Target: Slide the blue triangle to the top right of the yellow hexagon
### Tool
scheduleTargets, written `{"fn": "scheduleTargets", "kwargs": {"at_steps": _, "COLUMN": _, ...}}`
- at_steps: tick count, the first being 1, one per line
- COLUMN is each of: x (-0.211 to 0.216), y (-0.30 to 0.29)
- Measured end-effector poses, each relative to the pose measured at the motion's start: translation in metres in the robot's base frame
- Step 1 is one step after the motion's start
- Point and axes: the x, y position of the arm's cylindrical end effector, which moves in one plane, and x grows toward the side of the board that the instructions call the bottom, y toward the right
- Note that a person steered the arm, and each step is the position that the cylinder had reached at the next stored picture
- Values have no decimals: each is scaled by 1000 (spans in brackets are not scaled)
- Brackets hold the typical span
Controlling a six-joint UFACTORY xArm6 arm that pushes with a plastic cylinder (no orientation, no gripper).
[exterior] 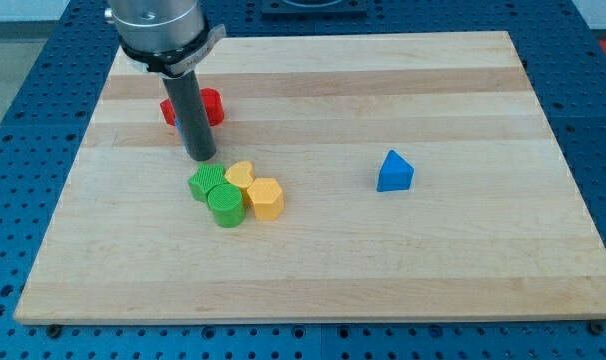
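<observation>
The blue triangle (394, 172) sits alone on the worktop (463, 270), a bit to the view's right of the middle. It stands upright with its point up. Nothing touches it.

Well apart from it, at about 9 o'clock, is a little clump of four blocks. The closest one is the yellow hexagon (267, 198). Just beside it, at about 10 o'clock, is a second yellow block (240, 175), a heart. The two yellow blocks touch. The green round block (225, 205) is at 9 o'clock from the hexagon and touches it. Another green block (205, 182) sits at 11 o'clock from the round one, pressed against it.

From the hexagon, the blue triangle is at about 3 o'clock, a tiny bit higher in the view.

My tip (201, 157) is at 11 o'clock from the clump, just above the green block, near it but not touching. It is far from the blue triangle, at the triangle's 9 o'clock.

Two red blocks lie behind the rod, at 12 o'clock from my tip. The rod hides part of each.

There are no fingers on this arm, only the rod, so it holds nothing.
</observation>
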Motion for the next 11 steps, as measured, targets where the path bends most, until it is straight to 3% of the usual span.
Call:
{"fn": "scheduleTargets", "kwargs": {"at_steps": 3, "x": -4, "y": -1}}
{"fn": "scheduleTargets", "kwargs": {"at_steps": 4, "x": -16, "y": 63}}
{"fn": "scheduleTargets", "kwargs": {"at_steps": 6, "x": -24, "y": 263}}
{"fn": "scheduleTargets", "kwargs": {"at_steps": 7, "x": 19, "y": 324}}
{"fn": "scheduleTargets", "kwargs": {"at_steps": 8, "x": 59, "y": 341}}
{"fn": "scheduleTargets", "kwargs": {"at_steps": 9, "x": 68, "y": 316}}
{"fn": "scheduleTargets", "kwargs": {"at_steps": 11, "x": 36, "y": 206}}
